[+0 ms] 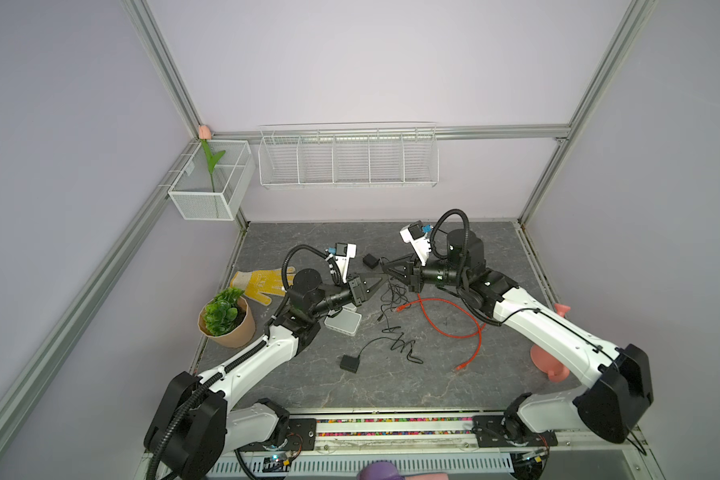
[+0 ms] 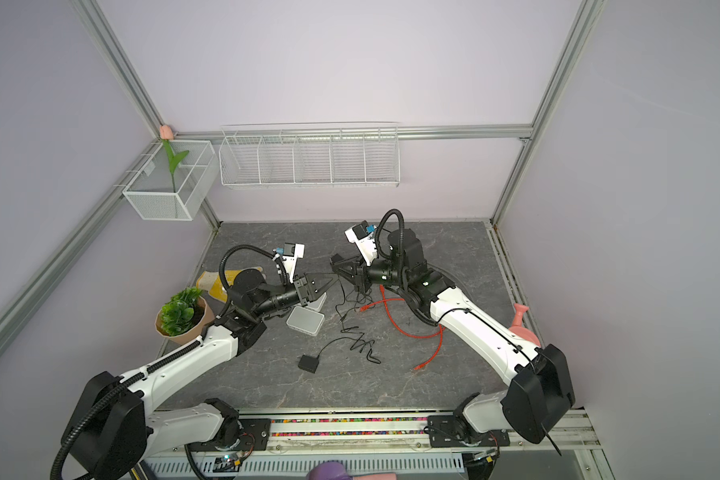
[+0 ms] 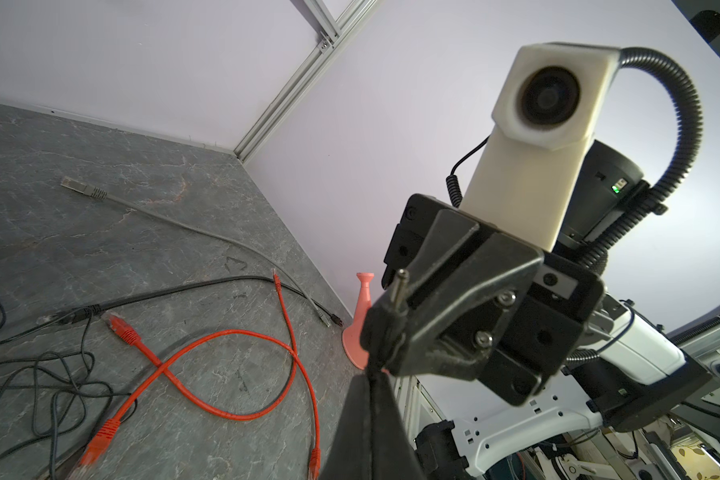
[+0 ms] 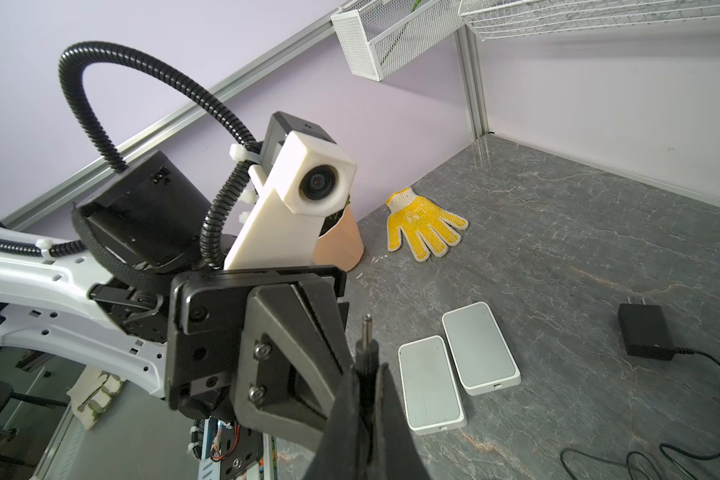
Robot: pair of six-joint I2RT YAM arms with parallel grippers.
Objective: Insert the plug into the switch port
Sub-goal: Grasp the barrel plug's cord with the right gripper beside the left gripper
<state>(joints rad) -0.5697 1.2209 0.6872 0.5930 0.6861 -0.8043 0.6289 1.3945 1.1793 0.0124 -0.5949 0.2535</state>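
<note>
Along the near edge of the bench (image 1: pixel 391 395) both arm bases sit on a rail, with a wide bare patch of grey stone between them. Just beyond it lies a black adapter (image 1: pixel 350 362). Its thin black cable (image 1: pixel 398 343) loops up the middle. To the right, a red cable (image 1: pixel 454 328) curls under the right arm. A pink stand (image 1: pixel 547 359) crowds the right edge. A potted plant (image 1: pixel 225 318) and a yellow glove (image 1: pixel 262 284) crowd the left edge.

A white switch (image 1: pixel 342 324) lies flat left of centre. A second switch (image 4: pixel 481 347) is just beside it, partly under the left wrist in both top views.

Each arm reaches forward and inward with its wrist roughly level, so the tips meet nose to nose above the cable tangle. The left end effector (image 1: pixel 378 284) is pressed together; I cannot tell whether it nips the cable. The right end effector (image 1: pixel 387 271) pinches the plug (image 4: pixel 366 347), whose bare metal pin sticks out past the fingertips. The plug is off the bench, right of both switches and apart from them.

Past the tips the bench is mostly bare up to the back wall. A second adapter (image 1: pixel 370 261) lies there.
</note>
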